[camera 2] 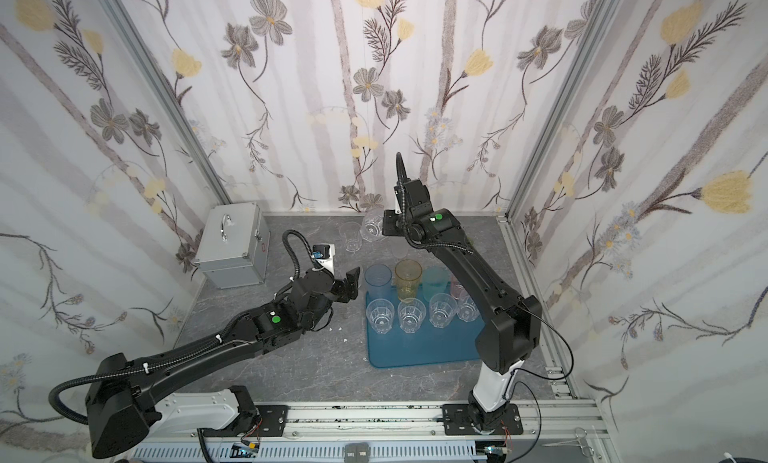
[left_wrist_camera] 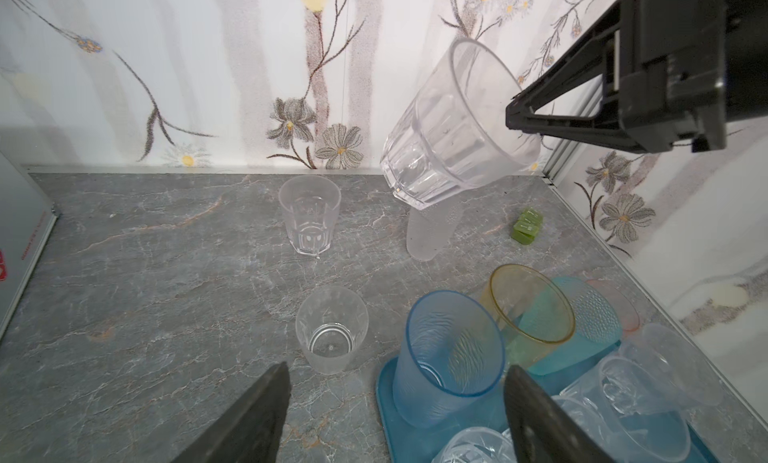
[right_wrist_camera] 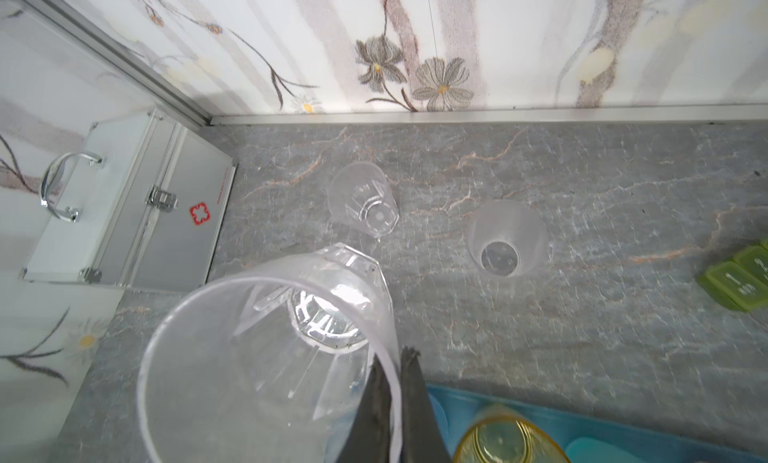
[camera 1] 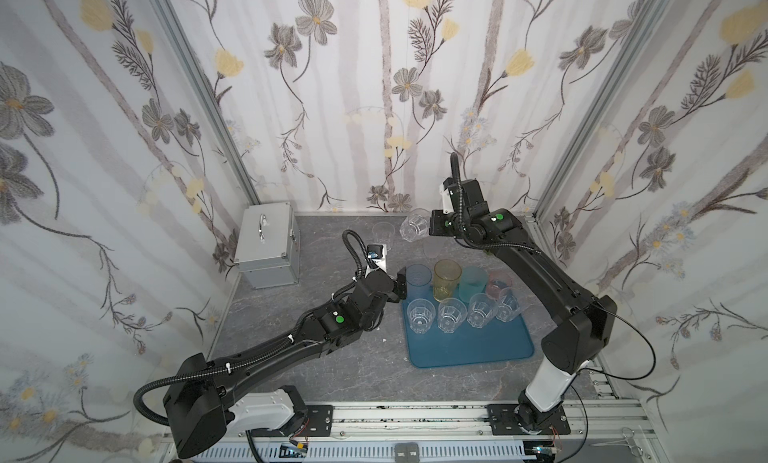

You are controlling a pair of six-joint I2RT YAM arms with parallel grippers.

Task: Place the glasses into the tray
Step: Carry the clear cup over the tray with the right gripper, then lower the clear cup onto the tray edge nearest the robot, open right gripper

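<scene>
The right gripper (right_wrist_camera: 397, 357) pinches the rim of a clear faceted glass (left_wrist_camera: 453, 132), 1 finger inside and 1 outside. We see this glass hanging tilted in the air beyond the far edge of the tray (camera 1: 469, 344), off the table (camera 1: 332, 357).

The left gripper (left_wrist_camera: 397, 367) is wide apart and holds nothing. It is just beside the far left corner of the tray and faces the blue glass (camera 1: 418, 279) without touching it.

On the far half of the tray stand 8 glasses. The blue glass, a yellow glass (camera 1: 446, 280), a teal glass (camera 1: 473, 284) and a pink glass (camera 1: 498, 282) are along the far edge. A row of 4 clear glasses (camera 1: 451, 315) is just in front of them.

Beyond the tray, 3 glasses stand on the table: a small faceted glass (left_wrist_camera: 309, 216), a frosted glass (left_wrist_camera: 331, 330) and a second frosted glass (left_wrist_camera: 430, 236). A green object (left_wrist_camera: 527, 228) lies beyond the far right corner of the tray. A silver case (camera 1: 268, 245) stands well apart, far left of the tray.
</scene>
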